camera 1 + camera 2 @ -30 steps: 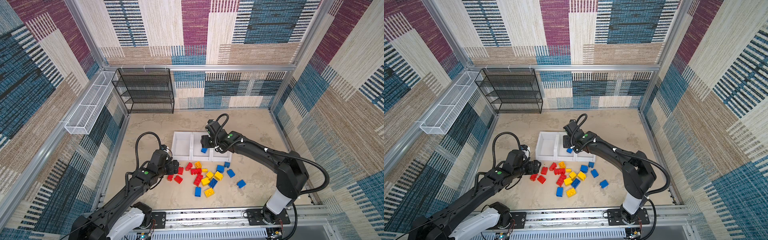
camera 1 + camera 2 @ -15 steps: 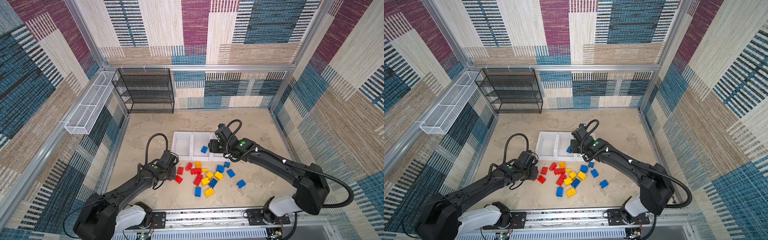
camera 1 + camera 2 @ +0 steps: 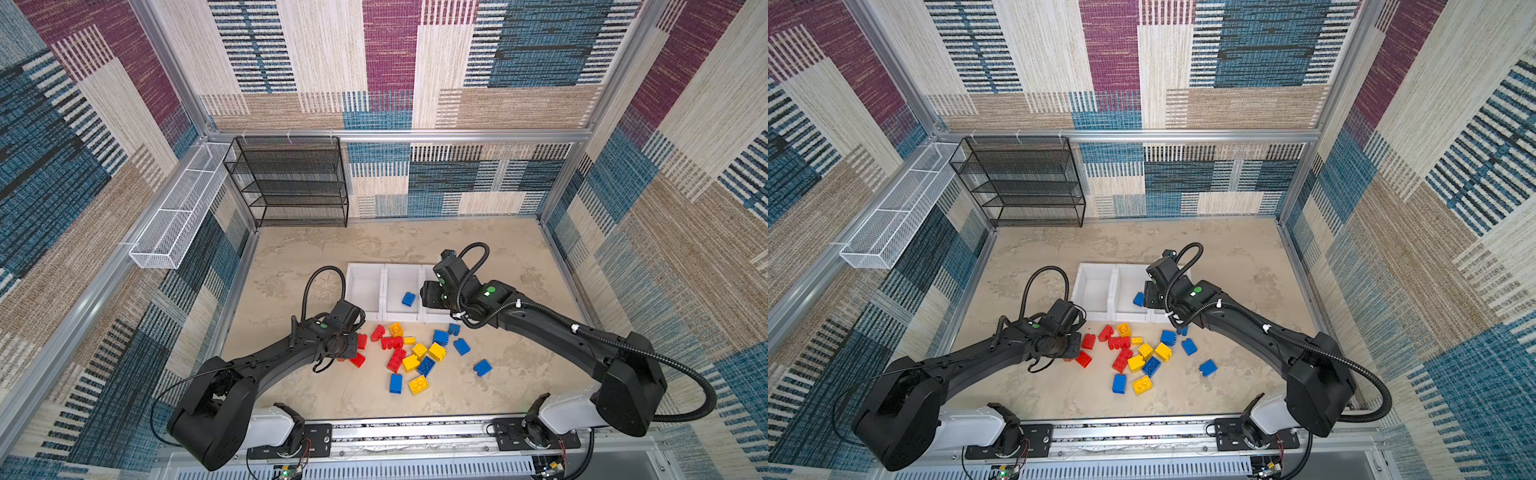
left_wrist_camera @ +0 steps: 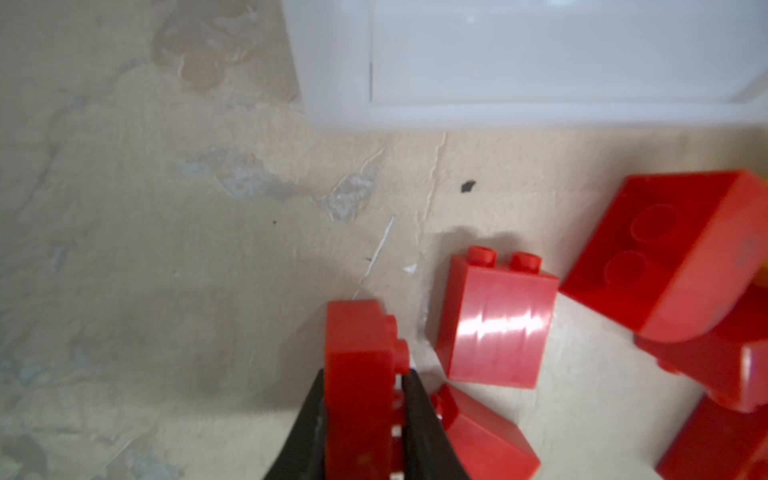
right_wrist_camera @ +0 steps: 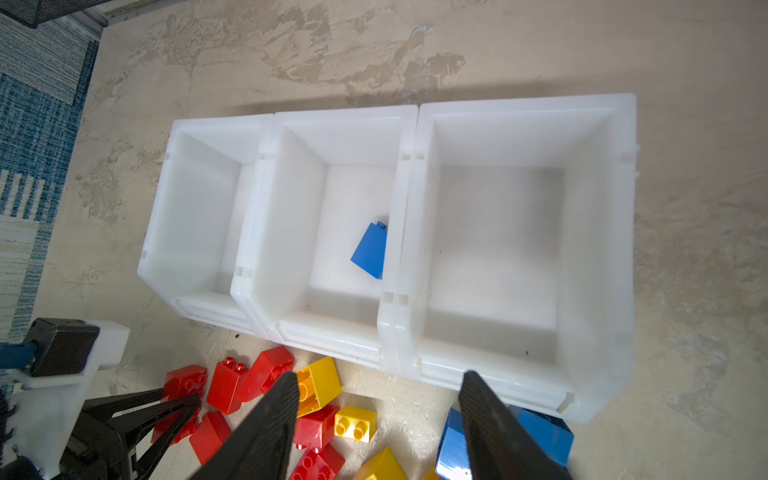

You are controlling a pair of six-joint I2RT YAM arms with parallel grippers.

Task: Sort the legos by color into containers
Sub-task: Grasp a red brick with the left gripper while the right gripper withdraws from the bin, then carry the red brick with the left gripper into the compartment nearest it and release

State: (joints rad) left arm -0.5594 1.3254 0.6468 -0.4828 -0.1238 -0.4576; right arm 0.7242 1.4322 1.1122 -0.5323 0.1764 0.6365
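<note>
A red lego (image 4: 359, 353), low in the left wrist frame, was clamped by the closed left jaws, presumably bound for the containers (image 3: 365, 266) at mid-frame in both top views. The right jaws were held open, empty, above them.

A black mesh rack (image 3: 291, 183) stands beside a white wire basket (image 3: 178, 216).

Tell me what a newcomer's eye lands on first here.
The bright heap of red, yellow and blue legos on the beige table, just in front of three joined white containers, grabs attention first. One blue lego lies alone in the middle container; the other two look empty. At the heap's left edge the left hand is shut on a red lego.
</note>
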